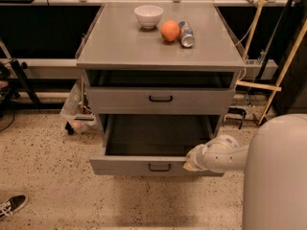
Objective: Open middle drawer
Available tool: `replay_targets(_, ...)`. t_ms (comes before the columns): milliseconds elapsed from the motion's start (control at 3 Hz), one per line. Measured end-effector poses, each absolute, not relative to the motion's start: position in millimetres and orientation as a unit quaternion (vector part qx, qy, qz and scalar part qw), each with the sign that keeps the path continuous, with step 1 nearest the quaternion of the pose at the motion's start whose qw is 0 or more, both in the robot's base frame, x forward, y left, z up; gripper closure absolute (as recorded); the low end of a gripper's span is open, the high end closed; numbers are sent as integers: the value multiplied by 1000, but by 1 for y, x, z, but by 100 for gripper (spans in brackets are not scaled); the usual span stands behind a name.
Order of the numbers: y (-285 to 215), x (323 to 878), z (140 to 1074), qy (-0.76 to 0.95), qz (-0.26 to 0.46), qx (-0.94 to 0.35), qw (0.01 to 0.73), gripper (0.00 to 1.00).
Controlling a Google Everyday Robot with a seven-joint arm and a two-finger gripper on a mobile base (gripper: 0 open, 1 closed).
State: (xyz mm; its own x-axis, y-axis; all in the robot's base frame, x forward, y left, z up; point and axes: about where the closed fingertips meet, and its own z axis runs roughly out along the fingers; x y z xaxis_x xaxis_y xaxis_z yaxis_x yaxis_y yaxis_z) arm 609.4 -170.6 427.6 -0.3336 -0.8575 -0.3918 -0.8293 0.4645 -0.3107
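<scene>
The middle drawer (pixel 144 166) is a wide grey drawer with a small black bar handle (pixel 159 167). It stands pulled far out of the grey cabinet (pixel 91 61), and its dark inside looks empty. My gripper (pixel 190 162), at the end of the white arm (pixel 223 155), is at the right part of the drawer's front edge, right of the handle. The drawer above (pixel 160 99) is partly open and has its own black handle. A lower drawer is hidden under the middle one.
On the cabinet top stand a white bowl (pixel 148 15), an orange (pixel 170 30) and a can on its side (pixel 186 34). My white body (pixel 276 176) fills the lower right. A shoe (pixel 12 206) lies on the speckled floor at lower left. Wooden poles (pixel 283 71) lean at right.
</scene>
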Motion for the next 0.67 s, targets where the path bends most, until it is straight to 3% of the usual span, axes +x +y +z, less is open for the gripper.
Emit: replay_targets(667,-165,610,425,809,-30,-531,252,100)
